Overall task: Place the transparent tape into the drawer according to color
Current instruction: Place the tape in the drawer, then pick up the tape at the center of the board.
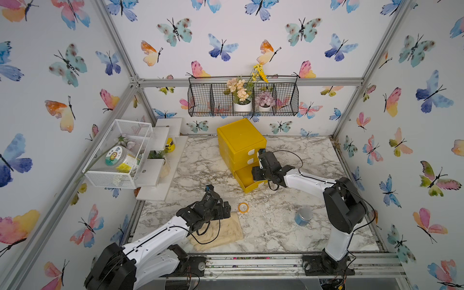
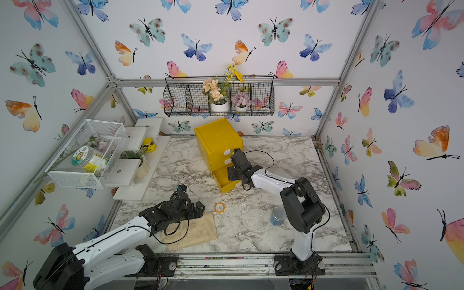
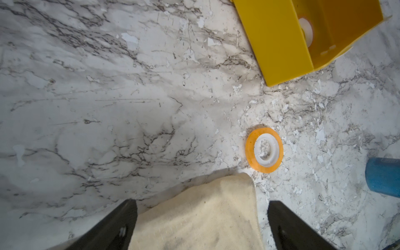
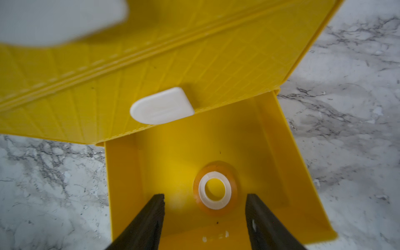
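Yellow plastic cabinet (image 1: 239,140) with stacked drawers stands at the centre of a marble-patterned table (image 1: 200,175), seen from above in both top views. Its bottom drawer (image 1: 244,180) is pulled out toward the lower right of the frame. The right arm (image 1: 308,180) reaches in from the right, and its jaws hang above the drawer. In the right wrist view they stand apart and grip nothing. Between and just beyond them, flat on the drawer floor, lies an orange tape (image 4: 215,190) with a white core, touching neither jaw. A white handle (image 4: 161,106) on the cabinet front shows near the middle of that view. A second tape (image 1: 243,207), also orange with a white core, lies flat on the table at the lower centre of both top views, apart from the drawer. Just to its lower left lies a beige cloth (image 1: 231,231). The left arm (image 1: 160,233) comes in from the lower left, and its jaws hover over the cloth, spread wide and empty. A blue tin (image 1: 303,216) sits to the right of the second tape.
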You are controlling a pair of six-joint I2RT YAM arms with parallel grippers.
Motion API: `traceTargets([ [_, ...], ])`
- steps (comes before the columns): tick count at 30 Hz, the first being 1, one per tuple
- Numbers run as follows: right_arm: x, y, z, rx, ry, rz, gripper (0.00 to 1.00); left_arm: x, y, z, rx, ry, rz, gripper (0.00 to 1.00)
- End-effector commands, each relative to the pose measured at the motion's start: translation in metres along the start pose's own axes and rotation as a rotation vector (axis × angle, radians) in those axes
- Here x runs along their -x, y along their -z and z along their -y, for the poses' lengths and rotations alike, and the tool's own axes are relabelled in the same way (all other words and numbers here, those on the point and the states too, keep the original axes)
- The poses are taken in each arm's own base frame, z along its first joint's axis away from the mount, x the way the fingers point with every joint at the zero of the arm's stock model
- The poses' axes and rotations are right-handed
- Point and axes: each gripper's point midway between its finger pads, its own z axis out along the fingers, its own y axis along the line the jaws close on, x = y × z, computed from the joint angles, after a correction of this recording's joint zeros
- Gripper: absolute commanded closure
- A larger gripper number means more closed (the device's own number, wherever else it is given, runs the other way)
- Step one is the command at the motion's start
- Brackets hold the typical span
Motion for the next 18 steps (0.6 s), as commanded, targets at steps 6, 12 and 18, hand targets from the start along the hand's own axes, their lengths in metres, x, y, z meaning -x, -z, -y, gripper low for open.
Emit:
traceTargets([
  [6, -0.027, 0.045, 0.002, 0.073, -0.031, -0.013, 0.38, 0.005, -0.016, 0.03, 0.039, -0.137, -0.03, 0.0],
  [12, -0.062, 0.061, 0.017, 0.069, -0.062, -0.034, 0.38, 0.005, -0.037, 0.052, 0.045, -0.244, -0.096, 0.04],
  [18, -0.077, 0.072, 0.031, 0.028, -0.073, -0.033, 0.38, -0.008, -0.057, 0.071, 0.068, -0.351, -0.187, 0.04],
])
